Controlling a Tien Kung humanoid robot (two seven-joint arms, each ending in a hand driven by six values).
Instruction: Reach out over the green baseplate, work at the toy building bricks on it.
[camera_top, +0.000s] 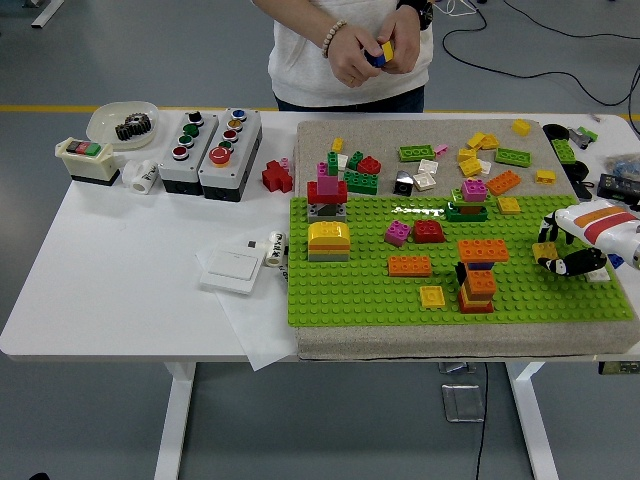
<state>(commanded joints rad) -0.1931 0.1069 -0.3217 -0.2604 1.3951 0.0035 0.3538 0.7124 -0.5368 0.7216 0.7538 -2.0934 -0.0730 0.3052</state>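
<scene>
I see my right hand (562, 252) reaching in from 3 o'clock over the green baseplate (370, 290); its black fingers (560, 264) curl around a small yellow brick (546, 251) at the plate's right edge, though I cannot tell how firm the grip is; an orange-topped stack (478, 275) stands just to its 9 o'clock; loose bricks (480, 158) lie on the mat (320, 135) at 12 o'clock; a person's hands (365, 50) hold a blue-and-yellow piece (381, 52) at the far side.
</scene>
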